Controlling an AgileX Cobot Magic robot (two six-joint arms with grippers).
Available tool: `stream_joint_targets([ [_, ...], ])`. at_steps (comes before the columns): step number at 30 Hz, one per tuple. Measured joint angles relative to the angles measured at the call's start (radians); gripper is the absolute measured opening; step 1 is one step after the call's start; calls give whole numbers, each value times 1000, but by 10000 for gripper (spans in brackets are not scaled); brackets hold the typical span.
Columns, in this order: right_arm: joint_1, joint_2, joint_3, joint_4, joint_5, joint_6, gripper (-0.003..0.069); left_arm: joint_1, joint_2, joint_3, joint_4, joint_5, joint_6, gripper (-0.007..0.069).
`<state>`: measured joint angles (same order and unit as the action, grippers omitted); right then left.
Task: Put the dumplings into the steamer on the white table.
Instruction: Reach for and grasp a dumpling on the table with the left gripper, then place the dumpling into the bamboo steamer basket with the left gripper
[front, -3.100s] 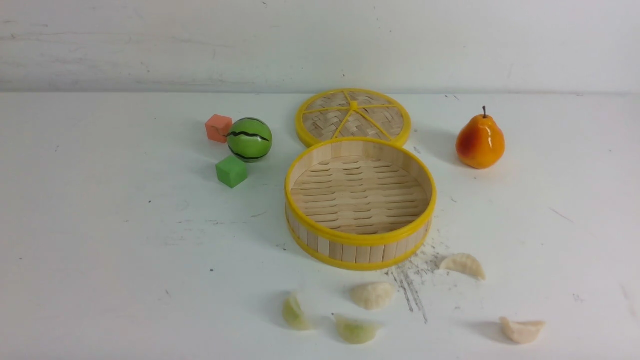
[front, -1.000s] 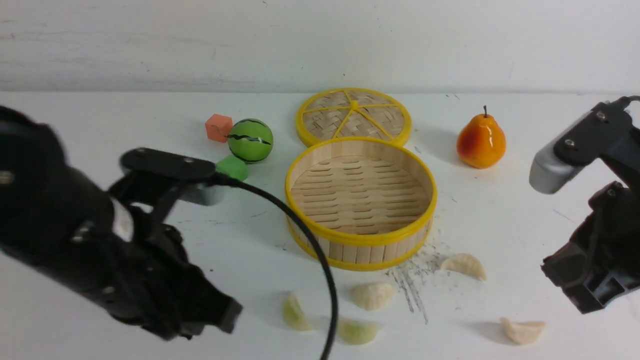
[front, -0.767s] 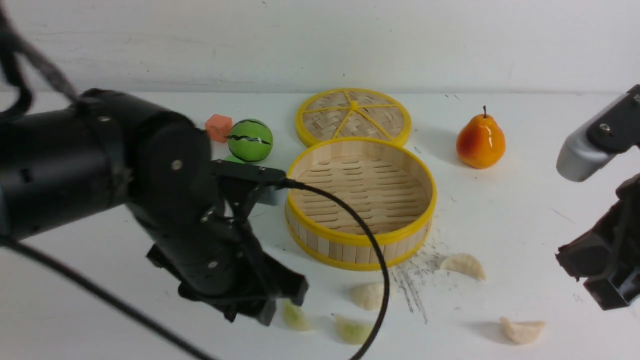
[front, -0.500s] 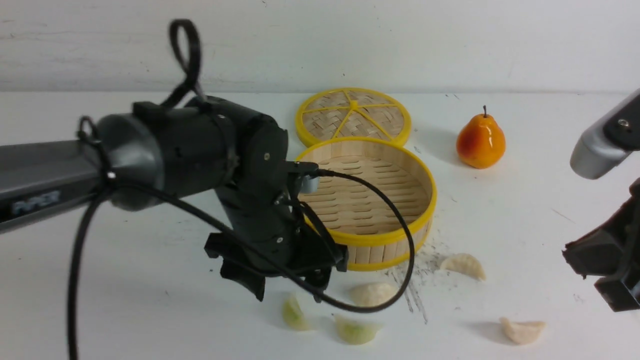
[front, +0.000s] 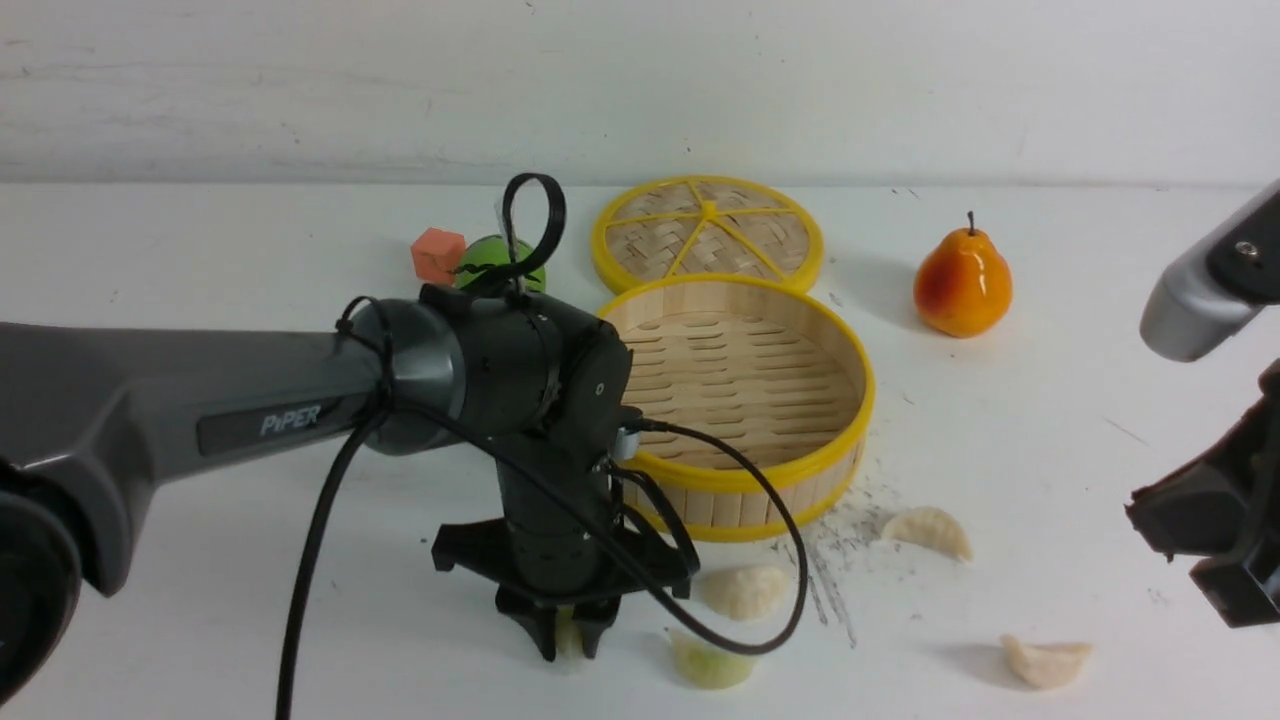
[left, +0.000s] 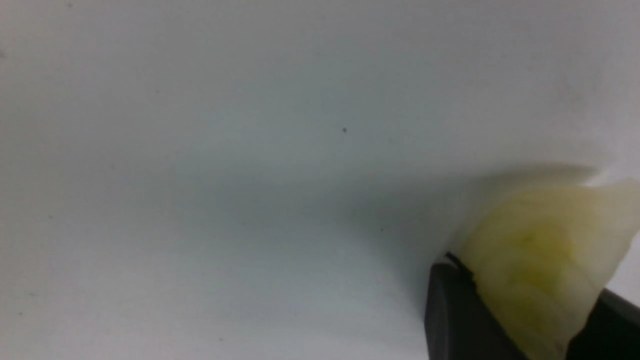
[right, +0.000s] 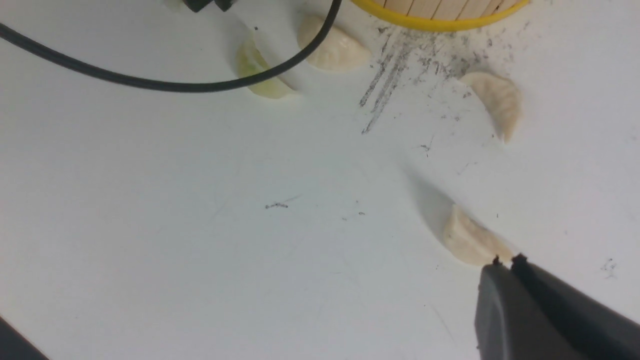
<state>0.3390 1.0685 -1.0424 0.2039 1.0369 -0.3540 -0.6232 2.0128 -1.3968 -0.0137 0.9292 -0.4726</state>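
Slippage is looking like the main risk in the front view: the left hand (front: 566, 640) is standing straight down on the bench (front: 1000, 420) in front of the steamer (front: 720, 480), pinching a green dumpling (front: 566, 628) between fingers set only narrowly apart, and the dumpling appears to be resting on the bench. The steamer is sitting empty, with the other four dumplings lying on the bench in front of it and to its right. The arm's cable (front: 780, 570) is hanging in a loop just over the second green dumpling (front: 710, 662) and a cream dumpling (front: 745, 590), so a lift could be dragging either one away or snagging the steamer's rim. The steamer's wall is standing just behind the left hand, and a low carry could be knocking into it. In the left wrist view the green dumpling (left: 540, 260) is sitting between the two fingers (left: 450, 310), touching both, yet only near their tips, so the curved toy could be squirting out or twisting. In the right wrist view the right hand (right: 506, 261) is showing closed and empty, its tips just beside a second cream dumpling (right: 470, 242). Going lower like that could be shoving the dumpling aside rather than gripping it.
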Motion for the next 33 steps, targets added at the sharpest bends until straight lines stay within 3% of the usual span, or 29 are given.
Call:
stream_joint_targets([
  [5,0,0,0,0,-6,0,16,-1,-34,-64,-3,64,69,190],
  [12,0,0,0,6,-26,0,22,5,-95,-451,35,155,140,190],
  [21,0,0,0,27,-36,0,31,88,245,-891,-39,270,152,190],
  [33,0,0,0,50,-46,0,41,79,439,-1007,-81,110,115,190],
])
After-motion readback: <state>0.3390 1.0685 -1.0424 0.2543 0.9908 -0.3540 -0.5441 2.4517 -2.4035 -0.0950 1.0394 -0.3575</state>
